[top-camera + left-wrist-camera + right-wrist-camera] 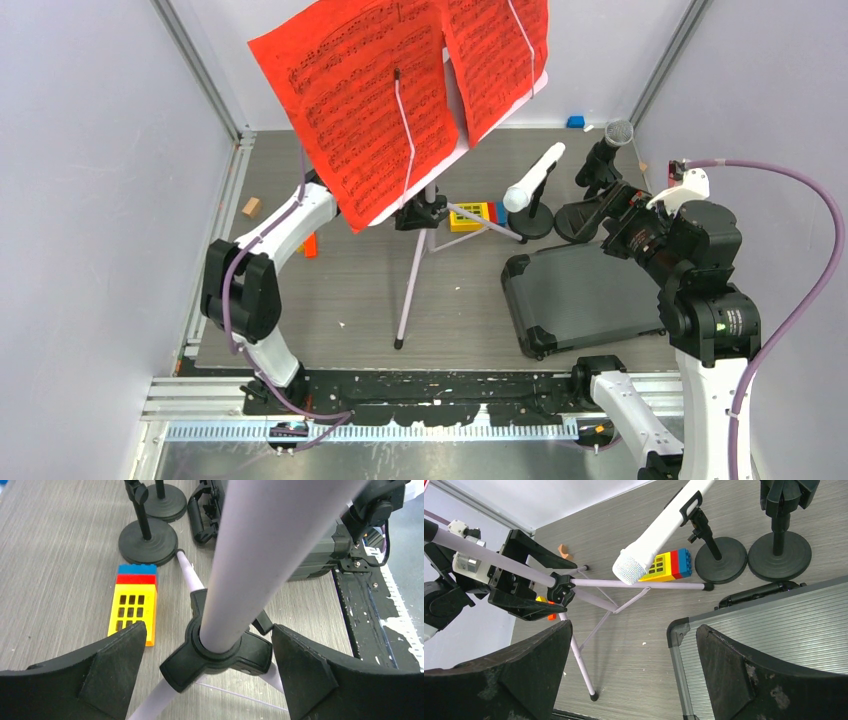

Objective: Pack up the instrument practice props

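Red sheet-music pages (385, 95) rest on the pale lilac music desk, whose pole (260, 555) and tripod legs (412, 290) stand mid-table. My left gripper (207, 627) is open, its jaws on either side of the pole just above the black tripod hub (220, 655), not touching it; in the top view the pages hide part of it. The white microphone (535, 175) and the black grey-headed microphone (612, 140) sit in two black round-based holders (530, 222) (578, 222). My right gripper (634, 625) is open and empty, above the dark case's corner.
The dark hard case (590, 295) lies shut at the right front. A yellow, red and blue toy block (470, 215) lies by the holders. A small wooden block (251, 207) lies far left and a blue block (575, 122) at the back wall.
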{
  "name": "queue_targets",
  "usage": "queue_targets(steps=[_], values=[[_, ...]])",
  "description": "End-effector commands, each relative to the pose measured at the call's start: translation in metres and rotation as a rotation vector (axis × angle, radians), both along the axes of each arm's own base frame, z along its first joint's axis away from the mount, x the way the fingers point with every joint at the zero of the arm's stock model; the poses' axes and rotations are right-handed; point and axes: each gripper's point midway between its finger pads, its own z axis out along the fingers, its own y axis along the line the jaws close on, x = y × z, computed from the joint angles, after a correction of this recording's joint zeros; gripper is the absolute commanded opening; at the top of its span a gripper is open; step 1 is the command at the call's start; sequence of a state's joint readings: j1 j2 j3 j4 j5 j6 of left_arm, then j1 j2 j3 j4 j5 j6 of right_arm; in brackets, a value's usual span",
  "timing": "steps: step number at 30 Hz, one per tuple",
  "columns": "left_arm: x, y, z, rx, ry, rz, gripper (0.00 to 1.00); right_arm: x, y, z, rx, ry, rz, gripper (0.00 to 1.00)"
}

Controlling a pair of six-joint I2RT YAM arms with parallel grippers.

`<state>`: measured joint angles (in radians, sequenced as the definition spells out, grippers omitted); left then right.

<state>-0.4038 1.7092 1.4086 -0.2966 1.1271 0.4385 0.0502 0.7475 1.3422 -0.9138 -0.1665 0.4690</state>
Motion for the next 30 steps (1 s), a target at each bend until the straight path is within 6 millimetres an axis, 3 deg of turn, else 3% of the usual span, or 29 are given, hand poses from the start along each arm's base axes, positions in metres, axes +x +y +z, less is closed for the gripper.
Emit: queue_targets(steps=[1, 9, 21, 25, 28, 30], values=[[0.001, 0.0, 0.036, -0.082, -0.067, 0.046, 1.0, -0.003, -0.001, 0.007, -0.014, -0.033, 0.001, 1.0], [-0.003, 0.005, 0.06, -0.162, -0.105, 0.136, 1.0, -0.002, -0.001, 0.005, -0.013, -0.026, 0.002, 1.0], [-0.02, 0.027, 0.064, -0.151, -0.15, 0.261, 1.0, 0.001, 0.0, 0.004, -0.001, -0.028, 0.0, 1.0], [-0.019, 0.046, 0.06, -0.128, -0.089, 0.43, 1.0, 0.001, 0.0, 0.008, 0.002, -0.038, 0.002, 1.0], [-0.031, 0.063, 0.048, -0.152, -0.01, 0.558, 1.0, 0.002, -0.001, 0.011, 0.001, -0.048, -0.006, 1.0], [-0.038, 0.082, 0.051, -0.199, 0.045, 0.7, 1.0, 0.002, -0.001, 0.014, 0.001, -0.057, -0.007, 1.0]])
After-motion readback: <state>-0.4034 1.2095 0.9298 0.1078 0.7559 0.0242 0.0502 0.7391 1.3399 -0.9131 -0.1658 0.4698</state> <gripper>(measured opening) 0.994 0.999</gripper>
